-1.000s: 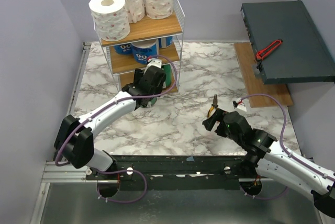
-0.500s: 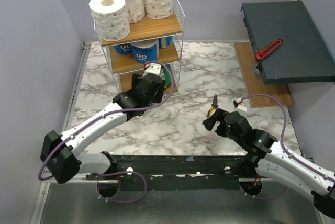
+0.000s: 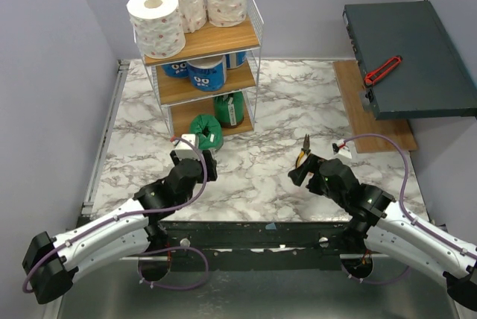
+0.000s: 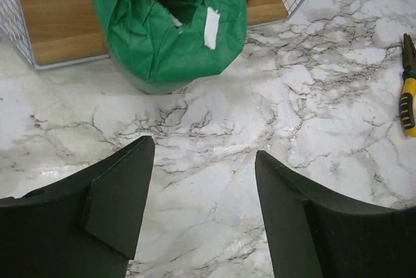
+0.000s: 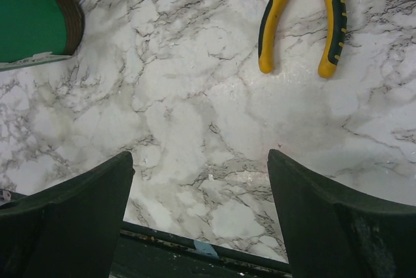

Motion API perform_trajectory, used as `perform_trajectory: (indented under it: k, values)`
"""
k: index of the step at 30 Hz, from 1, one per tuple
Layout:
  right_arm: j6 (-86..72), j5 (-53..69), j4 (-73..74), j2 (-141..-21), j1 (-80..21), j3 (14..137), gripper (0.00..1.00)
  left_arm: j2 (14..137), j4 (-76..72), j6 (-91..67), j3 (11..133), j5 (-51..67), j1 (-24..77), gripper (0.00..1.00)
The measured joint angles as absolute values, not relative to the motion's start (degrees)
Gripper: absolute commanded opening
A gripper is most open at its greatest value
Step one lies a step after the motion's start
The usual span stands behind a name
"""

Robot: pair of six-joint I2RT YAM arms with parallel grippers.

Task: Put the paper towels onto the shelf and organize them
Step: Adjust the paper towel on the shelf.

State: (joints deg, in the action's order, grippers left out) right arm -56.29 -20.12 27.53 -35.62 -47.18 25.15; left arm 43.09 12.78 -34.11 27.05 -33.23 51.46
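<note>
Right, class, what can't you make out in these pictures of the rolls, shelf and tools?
- Blue-wrapped rolls: top view, the upper board of the shelf covers their tops, so their count is unclear.
- Front green roll: left wrist view, top cut off by the frame edge.
- Pliers: right wrist view, nose cut off at the top edge.
- Red tool: top view, too small to identify.

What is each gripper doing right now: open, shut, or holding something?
Left gripper: open, holding nothing; the green-wrapped roll lies ahead of it, apart.
Right gripper: open, holding nothing.
</note>
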Motion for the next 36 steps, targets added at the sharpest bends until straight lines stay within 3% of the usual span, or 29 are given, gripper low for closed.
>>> perform_trajectory:
  k: [5, 17, 36]
  values:
    - [-56.3, -20.1, 27.0, -35.6, -47.2, 24.7, 0.87, 40.0, 1.7, -37.2, 16.8, -34.6, 51.5, 0.69]
    - [-56.0, -20.1, 26.6, -36.0, -47.2, 24.5, 0.87, 48.6, -18.1, -36.2, 9.7, -35.5, 51.5, 0.92]
    - [-55.9, -20.1, 26.6, -36.4, -47.2, 24.5, 0.87, 68.4, -20.6, -38.6, 16.3, -40.1, 51.0, 0.9]
